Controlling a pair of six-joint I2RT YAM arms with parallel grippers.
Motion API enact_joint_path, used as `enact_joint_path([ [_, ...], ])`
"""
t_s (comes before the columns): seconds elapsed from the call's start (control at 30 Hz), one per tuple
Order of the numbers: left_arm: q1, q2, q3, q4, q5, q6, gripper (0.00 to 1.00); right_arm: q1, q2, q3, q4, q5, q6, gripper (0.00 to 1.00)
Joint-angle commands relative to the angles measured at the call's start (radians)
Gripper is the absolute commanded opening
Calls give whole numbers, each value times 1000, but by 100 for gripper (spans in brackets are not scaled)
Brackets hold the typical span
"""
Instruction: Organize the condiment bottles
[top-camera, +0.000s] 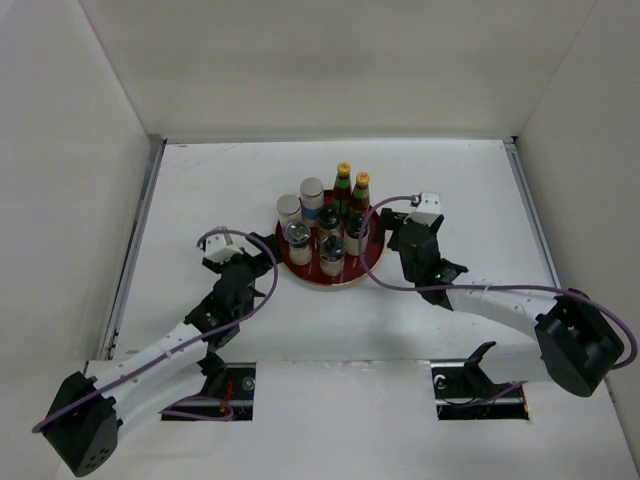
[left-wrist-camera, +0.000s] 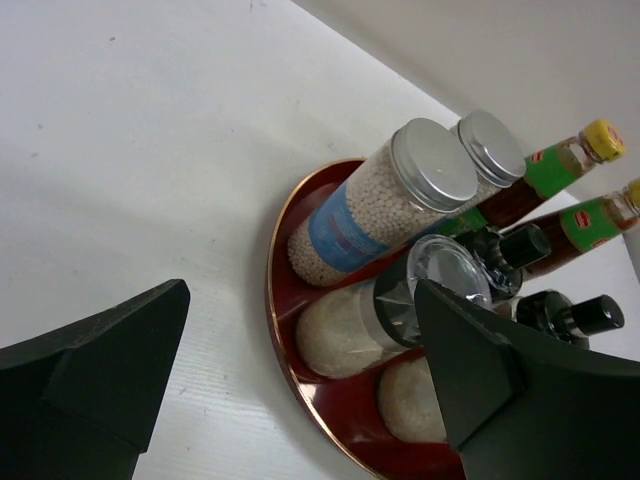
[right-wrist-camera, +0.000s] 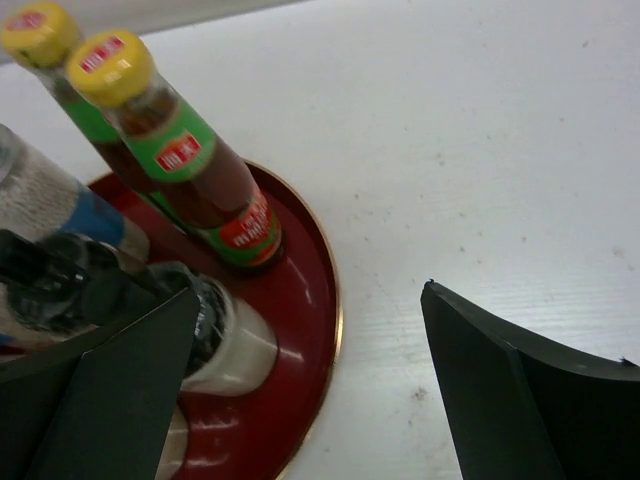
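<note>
The left gripper (left-wrist-camera: 300, 292) has its jaws spread wide with nothing between them; its fingers (left-wrist-camera: 110, 370) frame bare table (left-wrist-camera: 150, 150) and the near rim of the round red tray (left-wrist-camera: 281, 250); one finger overlaps a clear-capped shaker (left-wrist-camera: 340, 330) in the left wrist view, though contact cannot be told. The right gripper (right-wrist-camera: 310, 290) is likewise wide open and empty, at the opposite side of the tray; one of its fingers crosses in front of a black-capped shaker (right-wrist-camera: 238, 345); just beyond stand two slim sauce bottles (right-wrist-camera: 190, 165) with yellow caps. All the condiment bottles (top-camera: 328, 225) stand upright in a tight cluster on the tray, mid-table; the sauce bottles are at the far side; a grey-lidded cylinder (top-camera: 312, 198) with a blue label stands left of them; a second grey-lidded jar (top-camera: 289, 212) is beside it; the dark-capped shakers are nearer the arms.
</note>
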Motion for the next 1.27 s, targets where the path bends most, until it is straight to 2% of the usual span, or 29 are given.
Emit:
enact_joint_path([
  [0.0,31,4,159,-273,64,-47,100,-34,-38,-75,140,67,22,100],
  [0.1,88,20,230,-453,92,-138,100,-135,-122,-148,159,106,94,100],
  [0.17,124,33,256,-527,129,-181,100,-189,-162,-182,142,72,172,100],
  [0.33,203,87,302,-619,265,-212,100,-275,-167,-182,105,-20,247,100],
  [0.5,243,66,284,-614,296,-215,100,-350,-214,-224,99,-84,382,100],
  [0.7,273,18,262,-588,296,-215,100,-430,-262,-261,98,-169,451,100],
  [1.23,223,102,311,-519,305,-169,100,-433,-221,-239,98,-222,455,100],
])
